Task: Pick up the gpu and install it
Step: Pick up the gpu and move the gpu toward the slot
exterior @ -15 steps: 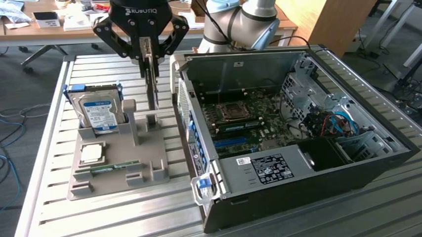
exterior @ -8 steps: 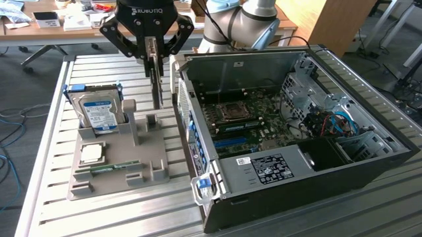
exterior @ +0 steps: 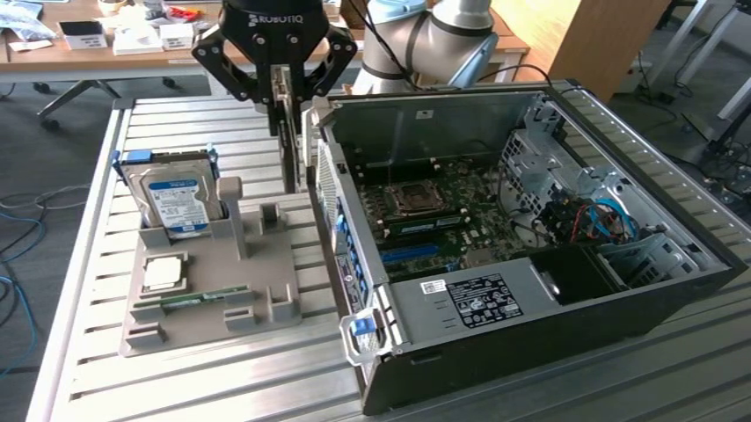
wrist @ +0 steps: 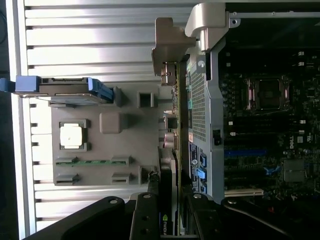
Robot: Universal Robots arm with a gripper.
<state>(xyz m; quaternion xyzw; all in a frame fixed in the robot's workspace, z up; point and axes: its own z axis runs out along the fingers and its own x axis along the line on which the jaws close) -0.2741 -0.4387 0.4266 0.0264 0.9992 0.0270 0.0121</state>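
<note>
Item: gpu (exterior: 288, 149), clamped edge-on in my gripper (exterior: 283, 97), hanging between grey tray (exterior: 200, 294) and computer case (exterior: 564, 338); handling, I judge: plumb, clear of the wall.

Arm (exterior: 428, 40): grey, joints bent above the table's far edge.
Gripper (exterior: 288, 92): black, pointing straight down over the table's far side.
Fingers (exterior: 241, 75): clamped on the graphics card (exterior: 288, 149), which hangs edge-on.

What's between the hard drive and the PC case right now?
In the exterior view: the gray holder's upright posts and the gpu, hanging edge-on in the gripper, close beside the PC case.
</note>
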